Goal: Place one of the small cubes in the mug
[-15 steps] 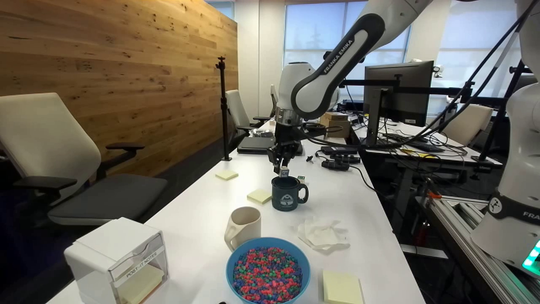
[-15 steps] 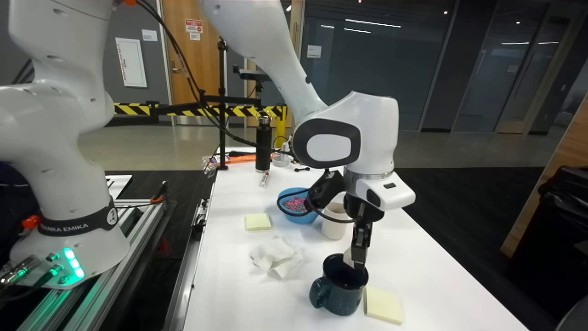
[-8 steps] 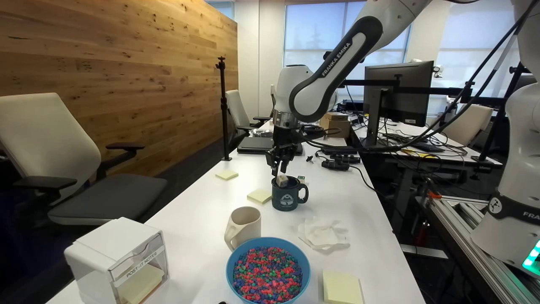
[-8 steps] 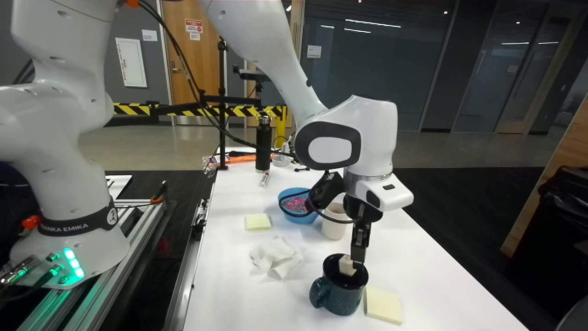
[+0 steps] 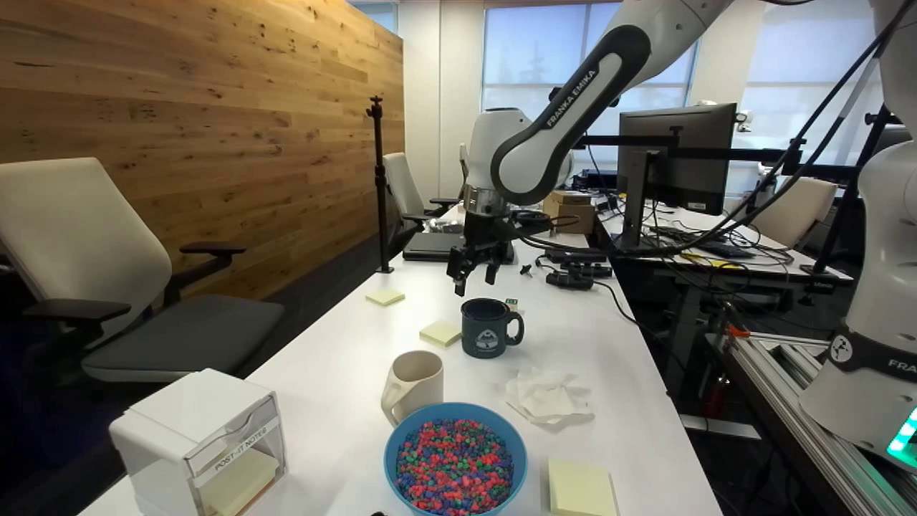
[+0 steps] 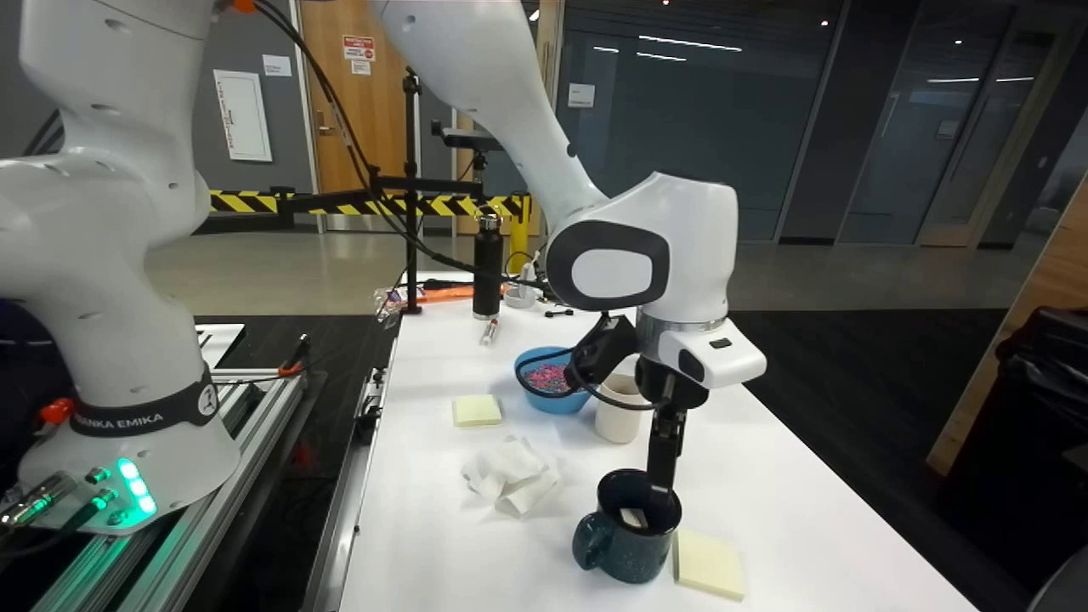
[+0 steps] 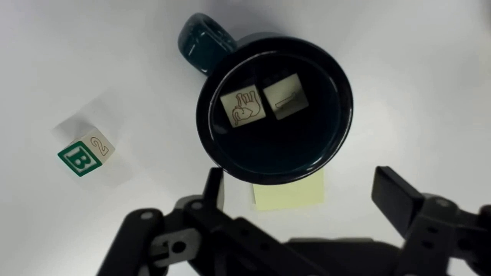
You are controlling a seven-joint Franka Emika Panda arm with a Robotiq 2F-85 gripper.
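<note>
The tool (image 7: 301, 188) is spread wide, holding nothing, near the mug (image 7: 276, 153). Inside lie an animal-marked cube (image 7: 243, 106) and a second cube (image 7: 285, 96); left of the mug in the wrist view, a lettered cube (image 7: 86, 152) sits on the table (image 7: 402, 96). Placing looks done; next, the tool should rise clear.

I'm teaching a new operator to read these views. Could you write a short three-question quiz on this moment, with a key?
1. Count: how many cubes show inside the dark mug?
2. True or false: the gripper stands open, holding nothing.
3. Multiple choice: which digit shows on the green-lettered cube outside the dark mug: a) 7, b) 2, or c) 5?
Key: 1. Two, side by side. 2. True. 3. b.
</note>
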